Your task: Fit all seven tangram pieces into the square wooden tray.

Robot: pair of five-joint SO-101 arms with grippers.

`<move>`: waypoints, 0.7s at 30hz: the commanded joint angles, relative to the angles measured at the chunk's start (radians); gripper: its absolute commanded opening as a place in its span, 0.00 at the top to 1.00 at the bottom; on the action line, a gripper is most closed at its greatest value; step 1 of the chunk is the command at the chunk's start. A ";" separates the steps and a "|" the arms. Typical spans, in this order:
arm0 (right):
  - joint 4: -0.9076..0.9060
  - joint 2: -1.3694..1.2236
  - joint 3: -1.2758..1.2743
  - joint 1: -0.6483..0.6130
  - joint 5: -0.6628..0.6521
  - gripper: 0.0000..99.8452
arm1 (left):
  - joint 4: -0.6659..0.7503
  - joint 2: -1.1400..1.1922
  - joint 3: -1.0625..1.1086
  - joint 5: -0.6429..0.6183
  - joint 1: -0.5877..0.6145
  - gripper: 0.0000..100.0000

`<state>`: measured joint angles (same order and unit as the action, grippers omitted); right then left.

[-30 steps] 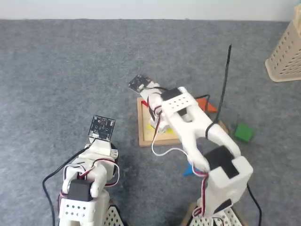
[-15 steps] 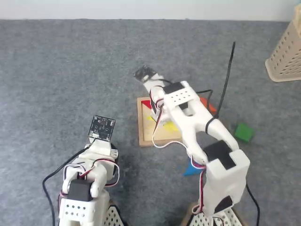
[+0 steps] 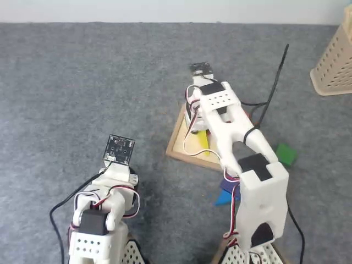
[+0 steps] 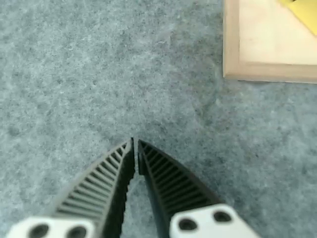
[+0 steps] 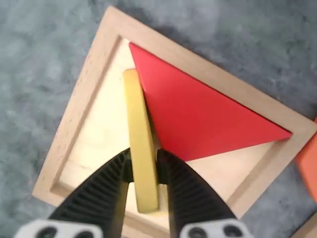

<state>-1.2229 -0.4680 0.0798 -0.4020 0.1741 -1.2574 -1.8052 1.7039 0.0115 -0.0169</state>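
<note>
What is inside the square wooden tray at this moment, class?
A red triangle lies flat in the tray. A yellow piece stands on edge beside it, held by the right gripper. The gripper hides the tray floor beneath it.

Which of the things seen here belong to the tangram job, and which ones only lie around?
Belong to the job:
wooden tray
red triangle, flat in the tray
yellow piece, on edge in the right gripper
green piece
blue piece
orange piece

Just lying about:
beige perforated stand
black cable
</note>
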 commanded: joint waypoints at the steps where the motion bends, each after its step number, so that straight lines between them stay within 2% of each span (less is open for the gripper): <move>1: -0.036 0.033 0.057 0.024 0.026 0.99 | -0.006 -0.021 -0.019 -0.006 0.000 0.99; 8: -0.147 0.096 0.183 0.021 0.061 0.99 | -0.006 -0.021 -0.019 -0.006 0.000 0.99; 15: -0.110 0.094 0.195 0.007 0.276 0.99 | -0.006 -0.021 -0.019 -0.006 0.000 0.99; 21: -0.044 0.093 0.195 -0.058 0.457 0.99 | -0.006 -0.021 -0.019 -0.006 0.000 0.99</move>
<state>-1.3027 -0.4695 0.2209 -0.4219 0.5409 -1.2574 -1.8052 1.7039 0.0115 -0.0169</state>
